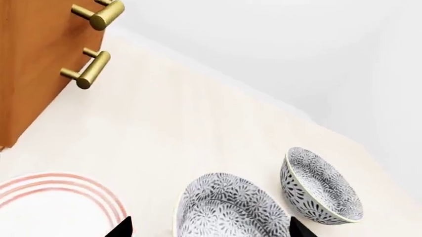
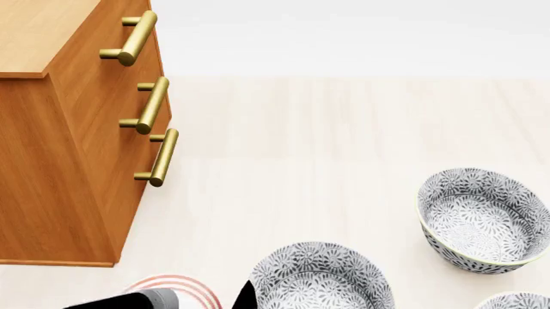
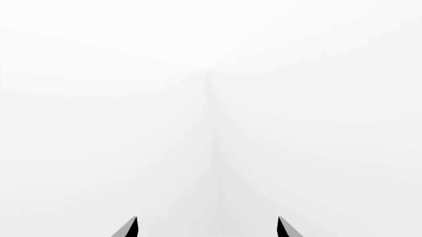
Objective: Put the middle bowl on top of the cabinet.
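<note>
Three grey-and-white floral bowls show in the head view: one at the bottom centre (image 2: 320,277), one at the right (image 2: 483,219), and one cut off in the bottom right corner (image 2: 518,301). I cannot tell which of them is the middle bowl. My left gripper (image 1: 209,228) is open, and its fingertips are to the left of the bottom-centre bowl (image 1: 228,207) without touching it. A second bowl (image 1: 321,186) sits beyond it. The orange-brown cabinet (image 2: 60,161) stands at the left, its lighter top (image 2: 38,32) bare. My right gripper (image 3: 207,227) is open and faces blank white.
A flat white plate with red rings (image 1: 53,202) lies beside the left gripper, between the bowl and the cabinet (image 1: 26,64). Brass bar handles (image 2: 153,106) stick out from the cabinet front. The pale tabletop (image 2: 326,148) stretches from the cabinet to the bowls.
</note>
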{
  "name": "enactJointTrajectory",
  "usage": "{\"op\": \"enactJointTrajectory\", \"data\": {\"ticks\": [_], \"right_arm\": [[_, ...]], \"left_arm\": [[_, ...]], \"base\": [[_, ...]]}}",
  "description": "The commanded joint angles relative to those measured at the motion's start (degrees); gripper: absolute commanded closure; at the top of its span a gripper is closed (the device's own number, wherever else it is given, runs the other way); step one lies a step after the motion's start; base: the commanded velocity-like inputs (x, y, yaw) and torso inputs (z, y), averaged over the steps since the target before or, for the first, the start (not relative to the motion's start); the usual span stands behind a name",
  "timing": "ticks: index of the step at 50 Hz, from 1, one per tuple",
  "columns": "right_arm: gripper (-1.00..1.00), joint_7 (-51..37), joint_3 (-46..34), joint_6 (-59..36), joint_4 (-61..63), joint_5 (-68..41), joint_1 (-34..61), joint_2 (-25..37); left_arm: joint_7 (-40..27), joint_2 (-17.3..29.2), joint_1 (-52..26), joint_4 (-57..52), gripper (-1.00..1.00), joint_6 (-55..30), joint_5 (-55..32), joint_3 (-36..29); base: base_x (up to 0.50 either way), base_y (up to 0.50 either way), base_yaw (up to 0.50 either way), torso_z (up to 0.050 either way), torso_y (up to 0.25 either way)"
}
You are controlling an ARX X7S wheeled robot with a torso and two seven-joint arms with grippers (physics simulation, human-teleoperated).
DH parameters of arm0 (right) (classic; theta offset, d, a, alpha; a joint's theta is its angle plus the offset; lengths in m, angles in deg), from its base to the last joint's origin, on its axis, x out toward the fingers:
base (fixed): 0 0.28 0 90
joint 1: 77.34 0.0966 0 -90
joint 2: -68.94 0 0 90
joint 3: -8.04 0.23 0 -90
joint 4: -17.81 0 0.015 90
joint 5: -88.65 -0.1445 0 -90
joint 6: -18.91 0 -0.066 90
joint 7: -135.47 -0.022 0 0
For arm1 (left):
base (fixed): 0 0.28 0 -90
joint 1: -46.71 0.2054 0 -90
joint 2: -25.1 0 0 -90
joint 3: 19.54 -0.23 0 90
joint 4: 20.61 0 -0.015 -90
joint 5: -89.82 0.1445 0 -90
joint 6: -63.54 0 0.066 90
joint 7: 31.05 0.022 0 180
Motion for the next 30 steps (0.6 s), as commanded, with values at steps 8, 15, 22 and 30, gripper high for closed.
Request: {"op": "enactJointTrajectory", "data": {"ticks": [8,15,22,30], "right_arm": [[-1.0,-0.1,0.3,0.6,-0.1,-0.4,-0.5,0.6],[-1.0,-0.1,0.5,1.0,-0.3,-0.7,-0.7,0.7],[-1.0,-0.2,0.5,1.3,-0.2,-0.7,-1.0,0.6],[-1.0,-0.3,0.4,1.3,-0.1,-0.6,-1.1,0.7]], "left_arm": [[2.9,-0.6,-3.0,7.5,-1.0,4.1,-1.4,-2.5],[5.0,-0.6,-4.7,12.5,-1.0,6.1,-1.3,-3.0],[7.3,-0.2,-5.6,17.3,-1.0,7.9,-0.5,-4.3],[9.3,0.3,-5.9,21.0,-1.0,10.1,0.0,-4.8]], "base": [[0.0,0.0,0.0,0.0,0.0],[0.0,0.0,0.0,0.0,0.0],[0.0,0.0,0.0,0.0,0.0],[0.0,0.0,0.0,0.0,0.0]]}}
